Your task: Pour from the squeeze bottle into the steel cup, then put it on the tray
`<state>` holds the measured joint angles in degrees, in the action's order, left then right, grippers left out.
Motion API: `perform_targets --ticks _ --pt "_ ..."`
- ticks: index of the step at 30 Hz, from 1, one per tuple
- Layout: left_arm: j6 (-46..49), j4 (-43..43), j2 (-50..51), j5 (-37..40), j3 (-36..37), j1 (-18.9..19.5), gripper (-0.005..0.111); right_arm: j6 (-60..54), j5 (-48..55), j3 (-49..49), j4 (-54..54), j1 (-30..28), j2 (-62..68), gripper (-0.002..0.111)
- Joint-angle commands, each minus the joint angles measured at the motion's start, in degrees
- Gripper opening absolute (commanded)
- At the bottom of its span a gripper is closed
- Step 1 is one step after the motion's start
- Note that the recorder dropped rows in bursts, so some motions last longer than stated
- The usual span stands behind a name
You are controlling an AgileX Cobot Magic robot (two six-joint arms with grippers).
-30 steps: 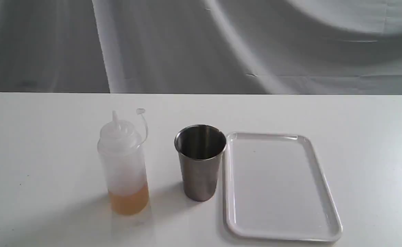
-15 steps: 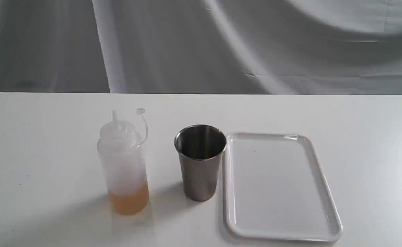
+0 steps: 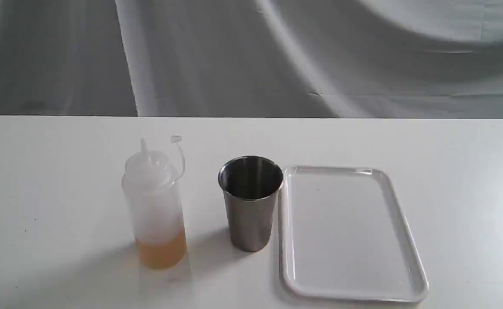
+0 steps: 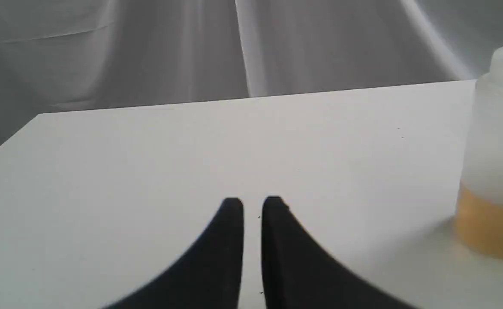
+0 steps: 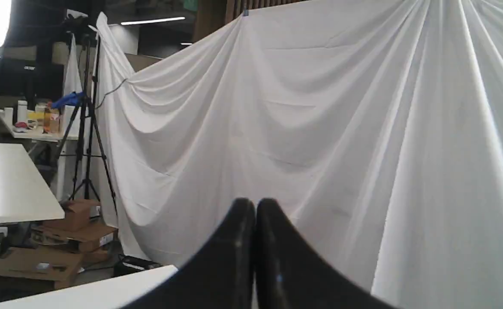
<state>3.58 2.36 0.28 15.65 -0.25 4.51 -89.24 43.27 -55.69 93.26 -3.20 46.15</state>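
Note:
The squeeze bottle (image 3: pixel 155 206) stands upright on the white table (image 3: pixel 62 180), left of centre, with amber liquid at its bottom and its small cap hanging off on a strap. To its right stands the steel cup (image 3: pixel 250 201), upright and dark inside. The white tray (image 3: pixel 345 231) lies flat beside the cup's right side, nothing on it. Neither arm shows in the exterior view. My left gripper (image 4: pixel 252 206) hovers low over the table, its black fingers a narrow slit apart and holding nothing; the squeeze bottle (image 4: pixel 493 163) is off to its side. My right gripper (image 5: pixel 255 206) is shut, facing the cloth.
A draped white cloth (image 3: pixel 251 56) hangs behind the table's far edge. In the right wrist view a tripod (image 5: pixel 86 128), cardboard boxes (image 5: pixel 62 240) on the floor and another white table (image 5: pixel 7 184) stand to the left of the cloth.

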Motion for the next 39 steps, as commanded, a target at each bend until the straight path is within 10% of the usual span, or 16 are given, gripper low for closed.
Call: perform_targets --ticks 1,18,25,39 --pt "-0.1 0.1 -0.3 -0.4 0.3 -0.1 0.008 -0.9 -1.7 -0.2 1.3 1.8 2.2 0.000" --pt "-0.1 0.1 -0.3 -0.4 0.3 -0.1 0.008 -2.4 -13.1 -8.3 -1.8 20.9 16.3 0.000" --pt "-0.1 0.1 -0.3 -0.4 0.3 -0.1 0.008 0.9 -34.7 -9.8 -8.9 31.3 21.4 0.000" --pt "-0.1 0.1 -0.3 -0.4 0.3 -0.1 0.008 64.4 -50.0 -9.8 -81.7 48.1 23.6 0.000"
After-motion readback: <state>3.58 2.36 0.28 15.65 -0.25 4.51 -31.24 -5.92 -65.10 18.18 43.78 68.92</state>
